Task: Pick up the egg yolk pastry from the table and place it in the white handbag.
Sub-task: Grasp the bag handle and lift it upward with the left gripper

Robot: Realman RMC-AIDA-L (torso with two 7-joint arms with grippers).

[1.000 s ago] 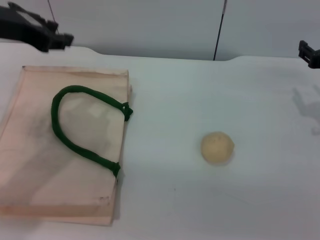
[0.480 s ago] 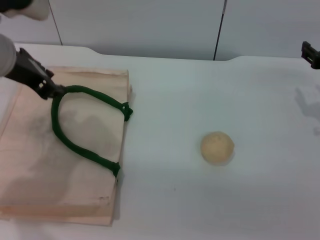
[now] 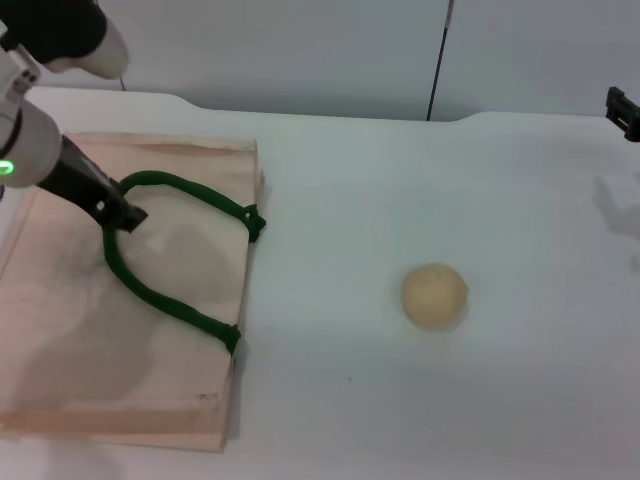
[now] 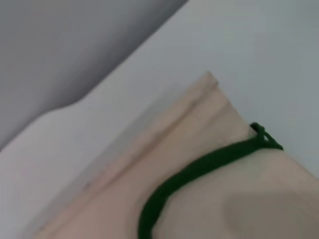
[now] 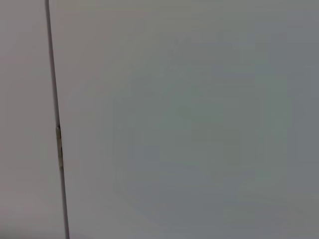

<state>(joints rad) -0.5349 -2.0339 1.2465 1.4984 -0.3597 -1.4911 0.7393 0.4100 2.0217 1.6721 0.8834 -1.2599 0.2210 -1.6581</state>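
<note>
One left hand [image 3: 128,215] coming down over white handbag's [image 3: 60,330] green handle [image 3: 160,295], not gripping yet; next: lift it open. Egg yolk pastry [image 3: 435,296] untouched on worktop [image 3: 400,180].

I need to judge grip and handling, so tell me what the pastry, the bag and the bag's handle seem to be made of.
Egg yolk pastry: looks like baked dough, matte pale yellow, faintly speckled.
White handbag: seems to be thin woven fabric, cream to peach, lying flat with a soft fold along its far edge.
Handle: likely dark green cord or rope, round and limp, curving in a loop.
The left claw is above that handle.
</note>
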